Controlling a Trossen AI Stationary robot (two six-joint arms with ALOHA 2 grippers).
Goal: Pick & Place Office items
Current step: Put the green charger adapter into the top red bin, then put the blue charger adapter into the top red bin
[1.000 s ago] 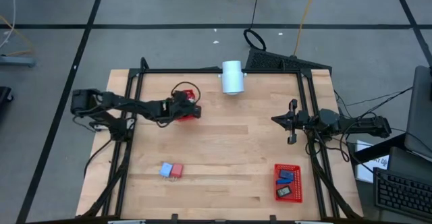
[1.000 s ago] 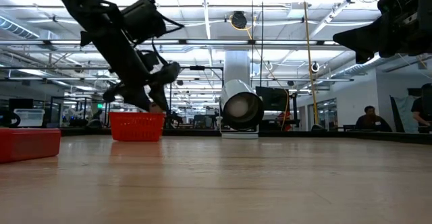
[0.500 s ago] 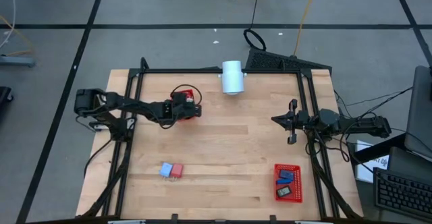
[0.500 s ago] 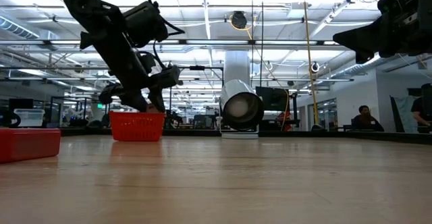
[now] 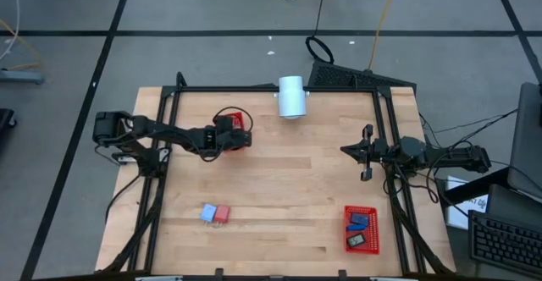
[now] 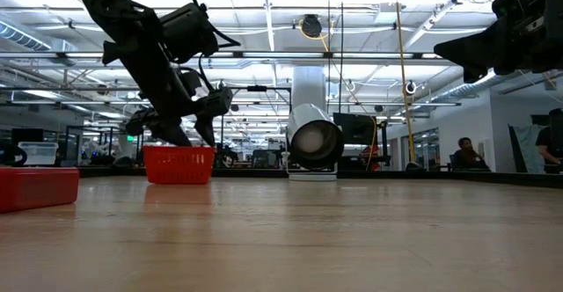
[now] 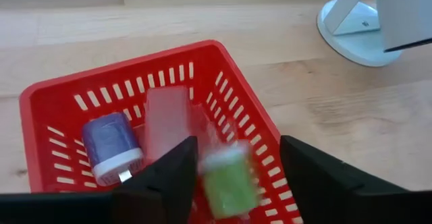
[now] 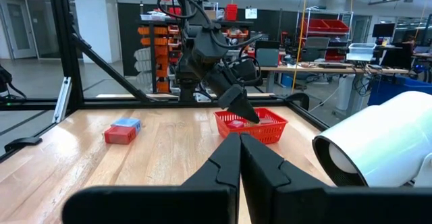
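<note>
My left gripper [image 5: 229, 137] hangs open just above the far-left red mesh basket [image 7: 121, 75], at the table's far left. A small green piece with a white cap [image 7: 226, 180] shows blurred below and between its fingers, inside the basket. A blue-purple piece [image 7: 111, 146] and a pale translucent block [image 7: 167, 119] lie on the basket's floor. A light blue piece [image 5: 207, 213] and a red piece [image 5: 223, 213] lie side by side on the table at the near left. My right gripper [image 8: 239, 140] waits shut and empty at the table's right edge [image 5: 366, 154].
A white cylinder [image 5: 290, 96] lies on its stand at the far middle edge, close to the right of the left basket. A second red mesh basket [image 5: 360, 228] at the near right holds a dark blue and a black piece. A black frame borders the table.
My left gripper has stayed nearly in place over the far-left basket. In the low view its fingertips now reach down to the basket's rim and stand wider apart than a second ago.
</note>
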